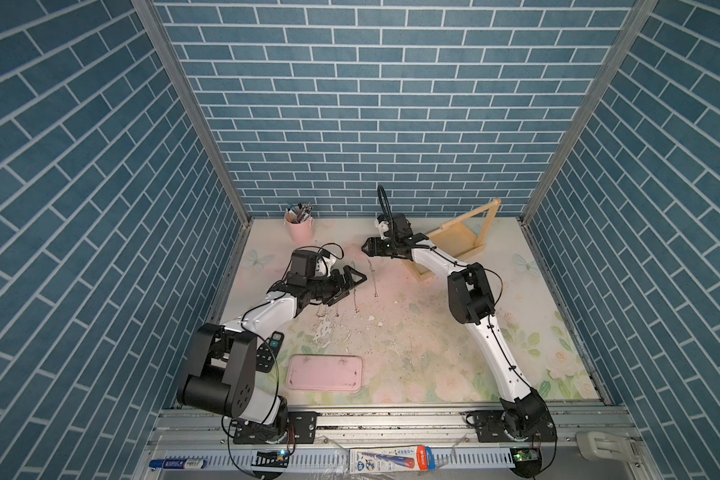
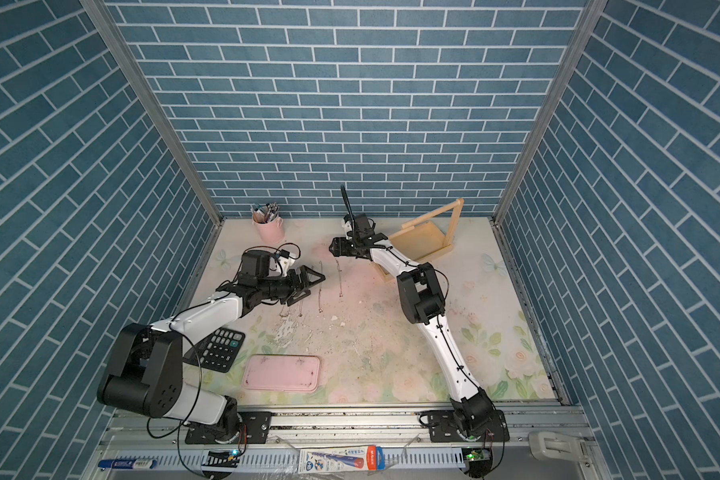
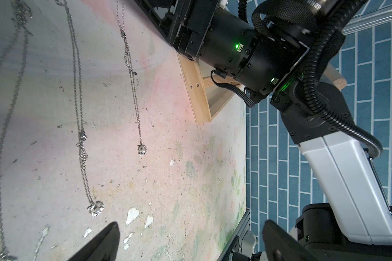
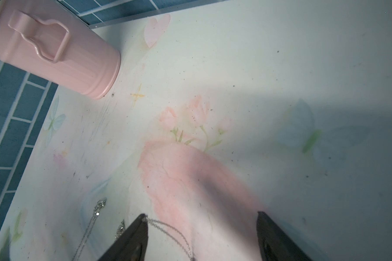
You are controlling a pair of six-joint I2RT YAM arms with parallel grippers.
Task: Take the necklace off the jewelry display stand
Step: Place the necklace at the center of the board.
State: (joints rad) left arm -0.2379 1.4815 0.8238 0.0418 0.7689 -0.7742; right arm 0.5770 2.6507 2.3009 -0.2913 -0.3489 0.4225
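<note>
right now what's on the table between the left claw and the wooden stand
A thin necklace with a small pendant lies stretched on the table between the left claw and the stand, clearest in the left wrist view.

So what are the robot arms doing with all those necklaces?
They're working over necklaces on the table near the wooden jewelry display stand, and its bar looks bare. Several necklaces lie stretched out on the table. The right tool is open above the end of the necklace nearest the stand, gripping nothing. The left tool is wide open beside the others, also empty.
</note>
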